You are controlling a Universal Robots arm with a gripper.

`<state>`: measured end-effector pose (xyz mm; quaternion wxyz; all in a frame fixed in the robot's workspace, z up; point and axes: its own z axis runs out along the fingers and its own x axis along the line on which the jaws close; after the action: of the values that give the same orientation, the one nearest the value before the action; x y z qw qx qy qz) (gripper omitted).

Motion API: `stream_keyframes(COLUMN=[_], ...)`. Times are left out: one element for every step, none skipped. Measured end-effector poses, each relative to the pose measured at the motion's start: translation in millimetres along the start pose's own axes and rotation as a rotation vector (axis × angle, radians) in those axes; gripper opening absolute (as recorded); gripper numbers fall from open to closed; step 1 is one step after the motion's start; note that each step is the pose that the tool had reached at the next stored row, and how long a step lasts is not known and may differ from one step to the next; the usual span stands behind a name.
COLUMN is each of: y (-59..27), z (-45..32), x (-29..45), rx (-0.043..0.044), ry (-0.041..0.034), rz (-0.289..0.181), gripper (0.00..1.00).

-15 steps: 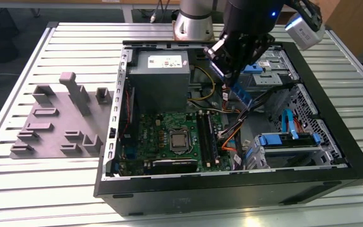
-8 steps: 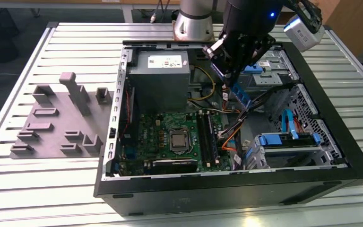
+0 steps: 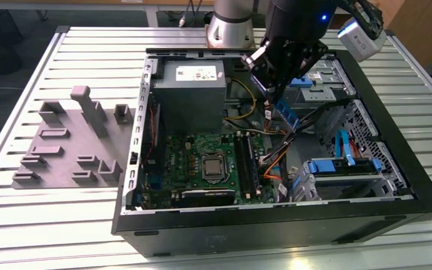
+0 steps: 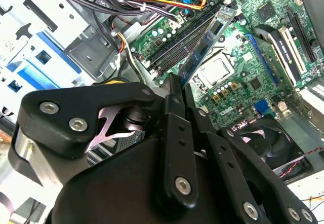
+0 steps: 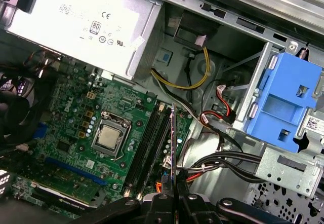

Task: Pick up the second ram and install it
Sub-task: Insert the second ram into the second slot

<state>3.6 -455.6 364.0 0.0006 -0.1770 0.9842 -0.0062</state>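
My gripper (image 3: 274,94) hangs over the open computer case (image 3: 276,225), shut on the second ram (image 3: 287,116), a thin blue board with dark chips. The board points down from the fingers toward the green motherboard (image 3: 197,149). In the second wrist view the ram (image 4: 207,44) sticks out past the black fingers (image 4: 174,89), above the long black memory slots (image 4: 177,46). The first wrist view shows the ram (image 5: 173,148) edge-on, held above and just to one side of the slots (image 5: 147,148), clear of them. The slots (image 3: 246,163) lie beside the processor socket (image 3: 212,165).
A grey power-supply box (image 3: 189,93) fills the case's back corner. Bundled cables (image 3: 306,121) run across the case beside the ram. Blue drive brackets (image 3: 340,166) sit at the exterior view's right. A grey fixture plate (image 3: 70,146) lies on the slatted table (image 3: 66,225) outside the case.
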Motion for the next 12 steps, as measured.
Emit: stream_keyframes(y=[0.0,0.0,0.0,0.0,0.0,0.0,0.0,0.0,0.0,0.0,0.0,0.0], z=[0.0,0.0,0.0,0.0,0.1,0.2,0.4,0.6,0.9,1.2,1.5,1.8], x=[0.0,0.0,0.0,0.0,0.0,0.0,0.0,0.0,0.0,0.0,0.0,0.0], rx=[0.0,0.0,0.0,0.0,0.0,0.0001,0.0,0.0,0.0,0.0,0.0,0.0], ry=[0.0,0.0,0.0,0.0,0.0002,0.0004,0.0006,0.0007,0.001,0.0013,0.0015,0.0017], rz=[0.0,0.0,0.001,0.004,0.012,0.029,0.046,0.065,0.082,0.102,0.12,0.138], gripper=[0.14,0.14,0.14,0.14,0.14,0.14,0.14,0.14,0.14,0.14,0.14,0.14])
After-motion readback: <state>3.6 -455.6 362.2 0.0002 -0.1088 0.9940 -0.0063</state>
